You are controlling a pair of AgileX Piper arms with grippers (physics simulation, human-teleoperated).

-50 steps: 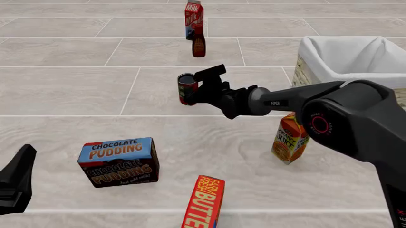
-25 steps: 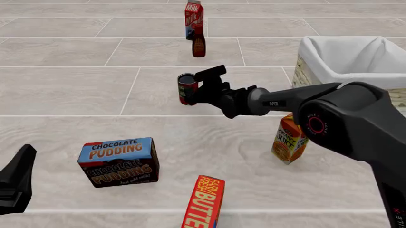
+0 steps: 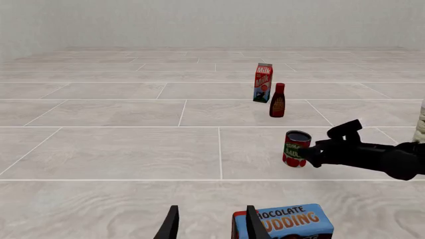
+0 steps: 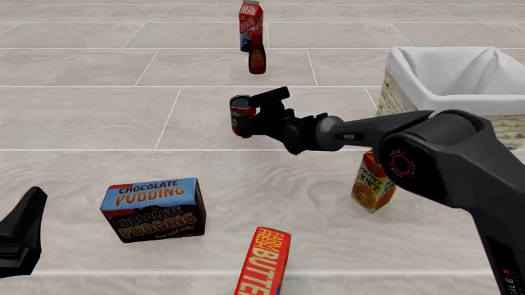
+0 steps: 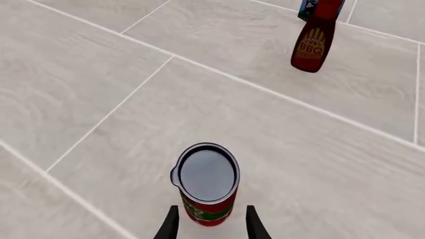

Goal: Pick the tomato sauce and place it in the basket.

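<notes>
Against the front view of 0.5 s ago, the right gripper (image 4: 250, 117) is found nearly where it was, with the arm's elbow housing shifted left; the tomato sauce (image 4: 242, 115) is seen at nearly the same spot. No change is noted in the left gripper (image 4: 21, 236) or in the other groceries.

The tomato sauce is seen upright between the right fingers (image 5: 170, 225), which are set narrow on either side of its lower body. Whether the can rests on the tabletop (image 4: 98, 117) or is lifted clear cannot be told. It lies well left of the basket (image 4: 443, 74), outside it.

In the left wrist view the left fingers (image 3: 171, 226) are seen parted with nothing between them, just beside the chocolate pudding box (image 3: 285, 223).

Hidden or cut off:
- The basket is cut by the front view's right edge, its lower part covered by the right arm.
- The orange juice carton (image 4: 374, 184) is partly covered by the arm.
- The butter box (image 4: 262, 261) is cut by the bottom edge.
- The milk carton (image 4: 249, 21) is cut at the top, with the BBQ bottle (image 4: 257, 57) in front of it.
</notes>
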